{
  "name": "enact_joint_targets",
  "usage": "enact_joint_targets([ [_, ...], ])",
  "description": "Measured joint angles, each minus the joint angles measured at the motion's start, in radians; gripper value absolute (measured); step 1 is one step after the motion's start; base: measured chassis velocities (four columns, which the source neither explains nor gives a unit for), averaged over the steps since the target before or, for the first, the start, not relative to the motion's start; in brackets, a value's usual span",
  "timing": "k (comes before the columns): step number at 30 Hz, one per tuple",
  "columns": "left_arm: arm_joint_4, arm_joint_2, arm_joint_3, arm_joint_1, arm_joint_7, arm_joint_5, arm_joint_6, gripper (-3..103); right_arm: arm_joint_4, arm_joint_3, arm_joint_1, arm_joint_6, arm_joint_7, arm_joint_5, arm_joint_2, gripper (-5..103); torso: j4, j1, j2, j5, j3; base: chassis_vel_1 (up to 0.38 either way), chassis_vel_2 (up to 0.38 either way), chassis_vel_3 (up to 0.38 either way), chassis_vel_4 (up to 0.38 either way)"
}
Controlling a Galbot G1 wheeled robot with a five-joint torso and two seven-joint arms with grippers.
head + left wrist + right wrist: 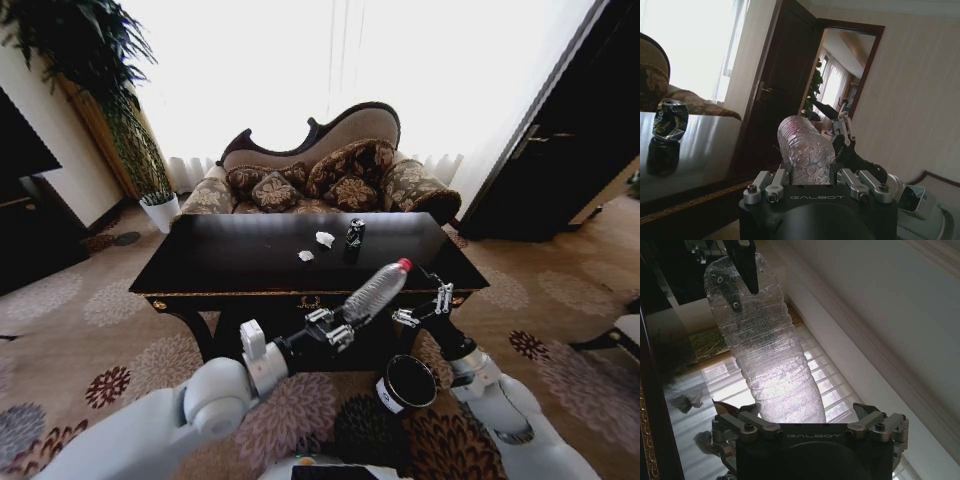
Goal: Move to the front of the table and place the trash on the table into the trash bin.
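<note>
We see the bench (240, 262), a dark glossy rectangular piece with a gilt trim along its front edge and a small gold ornament at front centre. Near its middle lie two small crumpled white paper scraps (324, 239), close together, one a little nearer the front edge than the other. Just beside them stands a small dark can (355, 233), dented and upright, its reflection showing in the polished top. We see a clear ribbed plastic bottle (375, 291) with a red cap, held tilted in the air above the front edge of the bench. On the carpet before the bench sits the trash bin (405, 383), a small black round bucket with a white label, open and tipped slightly.
</note>
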Motion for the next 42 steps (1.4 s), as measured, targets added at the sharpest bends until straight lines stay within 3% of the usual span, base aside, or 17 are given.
enact_joint_targets([
  [5, 0.010, -0.026, 0.042, -0.024, 0.000, 0.006, 0.001, 36, 0.020, 0.000, -0.010, -0.002, -0.003, -0.006, 0.019, 101, -0.0001, 0.000, 0.000, 0.0000, 0.000, 0.000, 0.000, 0.000, 0.000],
  [7, 0.012, -0.037, 0.054, -0.031, -0.002, 0.004, 0.001, 36, 0.030, 0.003, -0.016, -0.002, -0.005, -0.006, 0.023, 92, -0.0001, 0.000, 0.000, -0.0002, 0.000, 0.000, 0.000, 0.000, 0.000],
  [10, 0.014, -0.043, 0.062, -0.034, -0.003, 0.004, -0.001, 36, 0.034, 0.003, -0.020, -0.003, -0.007, -0.006, 0.024, 87, -0.0001, 0.000, 0.000, -0.0002, 0.000, 0.000, 0.000, 0.000, 0.000],
  [13, 0.016, -0.046, 0.065, -0.036, -0.003, 0.003, -0.002, 36, 0.035, 0.005, -0.023, -0.002, -0.009, -0.004, 0.024, 71, 0.0000, 0.000, 0.000, -0.0001, 0.000, 0.000, 0.000, 0.000, 0.000],
  [18, 0.017, -0.043, 0.061, -0.036, -0.001, 0.001, -0.002, 36, 0.033, 0.006, -0.024, 0.000, -0.009, -0.002, 0.024, 60, -0.0001, 0.000, 0.000, -0.0002, 0.000, 0.000, 0.000, 0.000, 0.000],
  [20, 0.014, -0.029, 0.051, -0.039, 0.003, -0.007, -0.001, 36, 0.027, 0.003, -0.024, 0.007, -0.012, 0.002, 0.026, 46, 0.0000, 0.000, 0.000, -0.0001, 0.000, 0.000, 0.000, 0.000, 0.000],
  [24, 0.009, -0.030, 0.038, -0.033, -0.007, -0.009, 0.003, 33, 0.024, 0.002, -0.025, 0.008, -0.013, 0.010, 0.027, 40, -0.0001, 0.000, 0.000, -0.0002, 0.000, 0.000, 0.000, 0.000, 0.000],
  [27, 0.000, -0.032, 0.020, -0.033, -0.018, 0.000, 0.005, 46, 0.022, 0.004, -0.028, 0.007, -0.013, 0.021, 0.027, 37, 0.0000, 0.000, 0.000, -0.0002, 0.000, 0.000, 0.000, 0.000, 0.000],
  [28, 0.000, -0.032, 0.020, -0.033, -0.018, 0.000, 0.005, 46, 0.022, 0.004, -0.028, 0.007, -0.013, 0.021, 0.027, 37, 0.0000, 0.000, 0.000, -0.0002, 0.000, 0.000, 0.000, 0.000, 0.000],
  [31, -0.038, -0.015, -0.017, -0.038, -0.014, 0.026, 0.006, 62, 0.017, 0.006, -0.038, 0.010, -0.012, 0.026, 0.035, 28, -0.0001, 0.000, 0.000, -0.0003, 0.000, 0.000, 0.000, 0.000, 0.000],
  [33, -0.058, -0.001, -0.033, -0.037, -0.011, 0.023, 0.007, 62, 0.012, 0.007, -0.041, 0.011, -0.011, 0.030, 0.041, 28, -0.0002, 0.000, 0.000, -0.0001, 0.000, 0.000, 0.000, 0.000, 0.000],
  [34, -0.077, 0.016, -0.053, -0.031, -0.005, 0.020, 0.007, 68, 0.007, 0.007, -0.043, 0.011, -0.010, 0.034, 0.046, 26, -0.0002, 0.000, 0.000, -0.0002, 0.000, 0.000, 0.000, 0.000, 0.000],
  [37, -0.112, 0.076, -0.172, 0.024, 0.031, 0.020, 0.004, 85, -0.010, -0.003, -0.047, 0.002, -0.007, 0.065, 0.065, 26, -0.0001, 0.000, 0.000, -0.0003, 0.000, 0.000, 0.000, 0.000, 0.000],
  [38, -0.112, 0.076, -0.172, 0.024, 0.031, 0.020, 0.004, 85, -0.010, -0.003, -0.047, 0.002, -0.007, 0.065, 0.065, 26, -0.0001, 0.000, 0.000, -0.0003, 0.000, 0.000, 0.000, 0.000, 0.000],
  [40, -0.112, 0.098, -0.297, 0.095, 0.052, 0.023, -0.008, 94, -0.025, -0.031, -0.054, -0.028, -0.006, 0.125, 0.088, 26, 0.0001, 0.000, 0.000, -0.0004, 0.000, 0.000, 0.000, 0.000, 0.000],
  [42, -0.101, 0.110, -0.400, 0.154, 0.071, 0.028, -0.030, 98, -0.049, -0.058, -0.062, -0.059, -0.006, 0.187, 0.112, 26, 0.0001, 0.000, 0.000, -0.0003, 0.000, 0.000, 0.000, 0.000, 0.000],
])
